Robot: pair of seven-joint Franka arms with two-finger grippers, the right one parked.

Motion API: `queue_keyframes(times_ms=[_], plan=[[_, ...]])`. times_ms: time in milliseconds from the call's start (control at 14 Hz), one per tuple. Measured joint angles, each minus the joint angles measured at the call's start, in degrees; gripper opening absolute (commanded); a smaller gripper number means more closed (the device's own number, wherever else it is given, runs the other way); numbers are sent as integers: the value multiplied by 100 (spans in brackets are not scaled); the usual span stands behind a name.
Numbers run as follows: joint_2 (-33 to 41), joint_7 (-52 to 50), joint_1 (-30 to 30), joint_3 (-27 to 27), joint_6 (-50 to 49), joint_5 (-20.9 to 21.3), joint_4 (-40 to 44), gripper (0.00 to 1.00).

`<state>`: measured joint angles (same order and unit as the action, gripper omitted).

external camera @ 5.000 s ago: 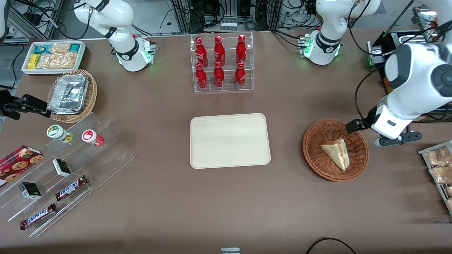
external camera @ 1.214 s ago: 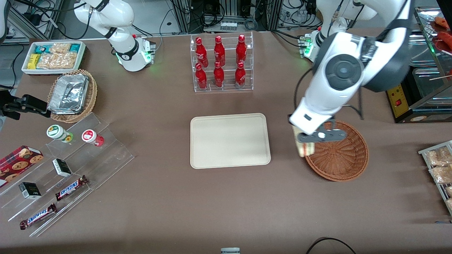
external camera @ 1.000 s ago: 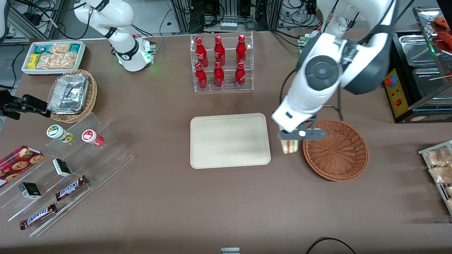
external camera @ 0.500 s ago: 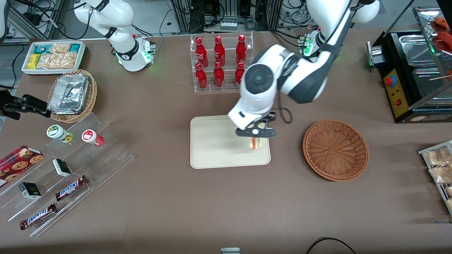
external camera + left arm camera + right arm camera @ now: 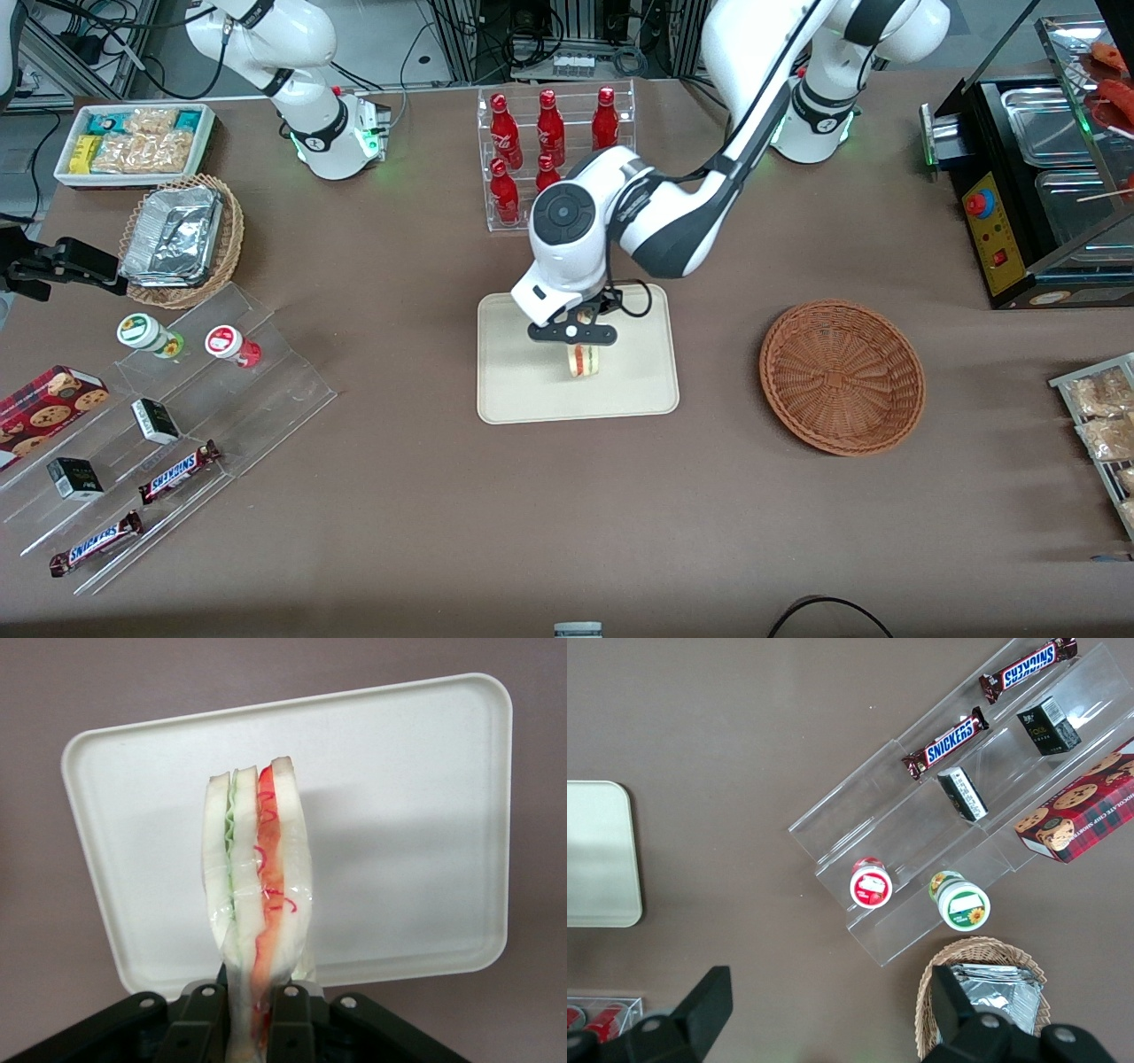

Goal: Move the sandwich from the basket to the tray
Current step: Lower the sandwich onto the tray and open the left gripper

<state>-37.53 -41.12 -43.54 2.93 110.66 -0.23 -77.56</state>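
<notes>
The clear-wrapped sandwich, white bread with red and green filling, hangs clamped in the pincer above the middle of the cream tray, while the round brown basket lies beside the tray.

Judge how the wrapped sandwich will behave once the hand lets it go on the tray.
The sandwich, gripped by the hand above the tray, stands on a narrow edge, so it will probably tip flat. It looks soft, and its clear wrap may slide.

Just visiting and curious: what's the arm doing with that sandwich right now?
Gripper over the cream rectangular tray, shut on the clear-wrapped triangular sandwich. Sandwich not yet set down. Round reddish-brown wicker basket holds nothing. Nothing on the tray below.
</notes>
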Motion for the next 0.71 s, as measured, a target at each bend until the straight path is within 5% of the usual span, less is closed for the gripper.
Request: queue_keyframes(times_ms=[714], plan=[[-697,-106,-62,-1,713,0,3,0]])
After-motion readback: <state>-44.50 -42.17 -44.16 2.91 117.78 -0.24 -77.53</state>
